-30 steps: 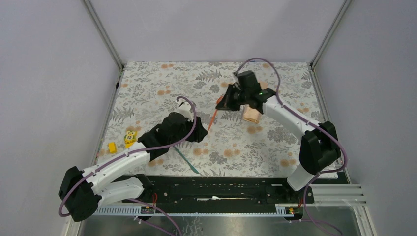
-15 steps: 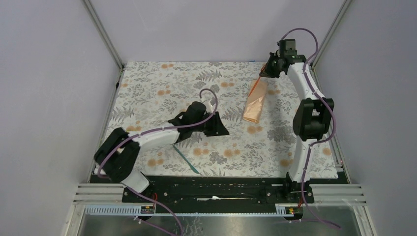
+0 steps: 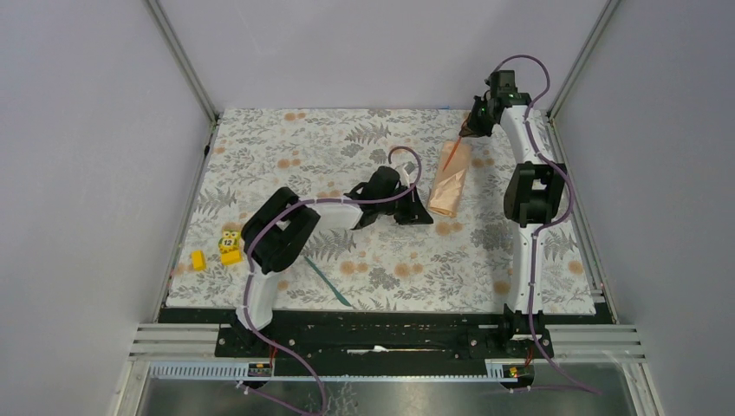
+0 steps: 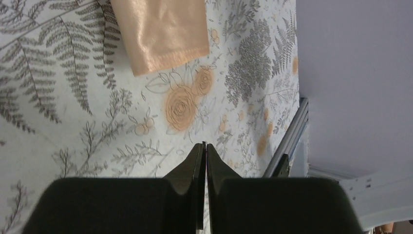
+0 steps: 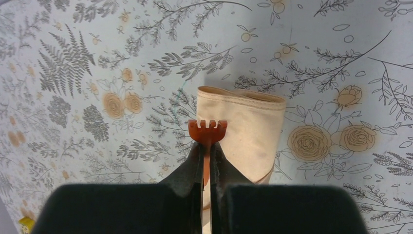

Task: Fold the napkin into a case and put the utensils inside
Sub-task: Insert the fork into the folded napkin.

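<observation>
The napkin is folded into a narrow peach-orange case (image 3: pixel 451 178) lying lengthwise at the back right of the table. My right gripper (image 3: pixel 469 130) hovers over the case's far end, shut on the orange-red fork (image 3: pixel 452 154). The right wrist view shows the fork's tines (image 5: pixel 208 130) sticking out past my gripper (image 5: pixel 207 146), over the case's open mouth (image 5: pixel 241 105). My left gripper (image 3: pixel 423 217) is shut and holds nothing, just left of the case's near end (image 4: pixel 160 34); its tips (image 4: pixel 204 145) hang over bare cloth. The teal-green utensil (image 3: pixel 328 282) lies near the front edge.
A grey floral tablecloth (image 3: pixel 286 156) covers the table. Two small yellow blocks (image 3: pixel 198 258) (image 3: pixel 230 247) sit at the front left. Metal frame posts and pale walls close in the sides and back. A black rail (image 3: pixel 381 329) runs along the near edge.
My left arm has swung right to the case's near end and its jaws have closed. My right arm carried the fork from the middle to the case's far end.
</observation>
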{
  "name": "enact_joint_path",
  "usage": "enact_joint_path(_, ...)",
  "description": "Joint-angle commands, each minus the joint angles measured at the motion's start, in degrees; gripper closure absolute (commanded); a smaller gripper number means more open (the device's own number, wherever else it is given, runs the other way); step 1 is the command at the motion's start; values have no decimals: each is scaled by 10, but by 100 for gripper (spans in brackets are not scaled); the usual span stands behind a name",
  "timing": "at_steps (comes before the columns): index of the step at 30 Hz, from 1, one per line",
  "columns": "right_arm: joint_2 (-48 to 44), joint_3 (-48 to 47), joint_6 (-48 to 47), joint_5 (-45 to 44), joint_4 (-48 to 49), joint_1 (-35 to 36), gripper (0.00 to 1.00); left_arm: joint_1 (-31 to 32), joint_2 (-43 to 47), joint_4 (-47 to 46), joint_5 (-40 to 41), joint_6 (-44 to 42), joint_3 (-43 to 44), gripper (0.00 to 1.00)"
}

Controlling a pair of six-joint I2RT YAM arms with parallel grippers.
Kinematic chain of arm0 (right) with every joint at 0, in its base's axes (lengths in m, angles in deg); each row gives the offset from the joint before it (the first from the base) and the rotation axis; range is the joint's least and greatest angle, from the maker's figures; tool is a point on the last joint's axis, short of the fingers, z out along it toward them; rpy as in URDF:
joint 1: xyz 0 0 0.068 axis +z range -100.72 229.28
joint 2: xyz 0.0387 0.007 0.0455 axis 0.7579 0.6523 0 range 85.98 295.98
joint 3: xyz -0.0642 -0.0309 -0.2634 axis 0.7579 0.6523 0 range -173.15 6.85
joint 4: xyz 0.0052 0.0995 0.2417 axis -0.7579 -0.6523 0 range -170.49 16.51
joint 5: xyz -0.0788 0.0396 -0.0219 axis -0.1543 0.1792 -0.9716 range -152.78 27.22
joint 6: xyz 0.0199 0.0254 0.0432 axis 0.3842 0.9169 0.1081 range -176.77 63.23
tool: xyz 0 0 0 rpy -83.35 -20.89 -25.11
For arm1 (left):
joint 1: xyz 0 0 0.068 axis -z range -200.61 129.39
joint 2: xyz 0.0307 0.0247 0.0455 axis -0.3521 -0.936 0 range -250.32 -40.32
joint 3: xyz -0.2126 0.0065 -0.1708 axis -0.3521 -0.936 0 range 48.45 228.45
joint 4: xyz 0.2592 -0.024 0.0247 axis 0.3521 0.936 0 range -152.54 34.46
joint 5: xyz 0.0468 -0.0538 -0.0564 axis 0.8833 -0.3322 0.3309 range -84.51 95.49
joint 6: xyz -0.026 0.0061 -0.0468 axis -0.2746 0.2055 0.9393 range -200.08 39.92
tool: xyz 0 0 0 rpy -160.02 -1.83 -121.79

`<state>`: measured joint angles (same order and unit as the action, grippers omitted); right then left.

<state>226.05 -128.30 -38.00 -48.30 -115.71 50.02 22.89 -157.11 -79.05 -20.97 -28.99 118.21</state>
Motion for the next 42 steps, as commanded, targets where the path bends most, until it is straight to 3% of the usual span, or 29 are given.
enact_joint_path(1, 11, -30, -18, 3, -18, -1, 100, 3, -40, -39, -12, 0, 58, 94)
enact_joint_path(23, 8, 1, -12, 44, -62, -1, 100, 2, -148, 10, 17, -30, 144, 97)
enact_joint_path(42, 52, -43, -43, 99, -149, 0, 100, 0, -162, 24, 30, -53, 150, 98)
